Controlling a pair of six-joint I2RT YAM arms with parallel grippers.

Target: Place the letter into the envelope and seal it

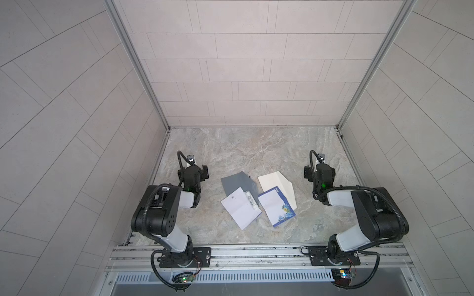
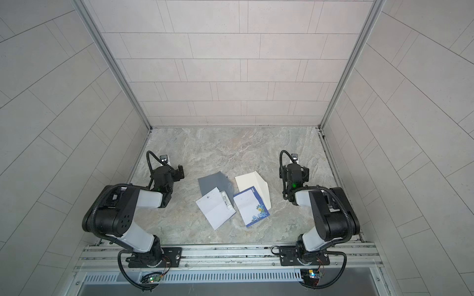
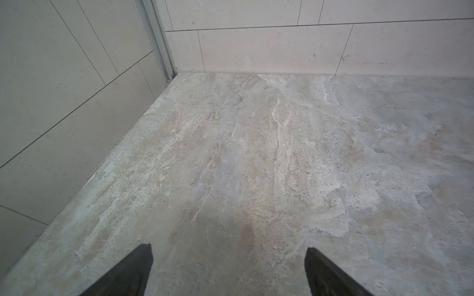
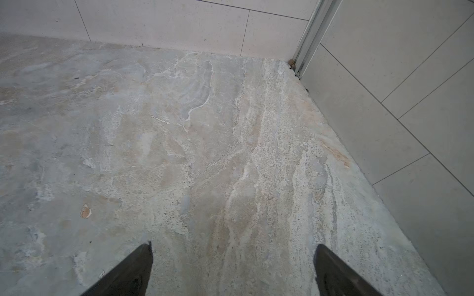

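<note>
- The left gripper (image 1: pixel 193 171) hangs near the left edge of the desk (image 1: pixel 256 151), jaws spread wide with nothing between them.
- The right gripper (image 1: pixel 319 169) hangs near the right edge, also spread wide and empty.
- Each wrist view shows only bare desk ahead.
- The cream envelope (image 1: pixel 278 185), flap open, lies mid-desk between the two, nearer the right gripper but apart from it.
- The blue-flowered letter (image 1: pixel 275 210) overlaps the envelope's near side.
- A grey sheet (image 1: pixel 236 183), a white sheet (image 1: pixel 239 210) and a glue stick (image 1: pixel 250 201) lie together, nearer the left gripper and apart from it.
</note>
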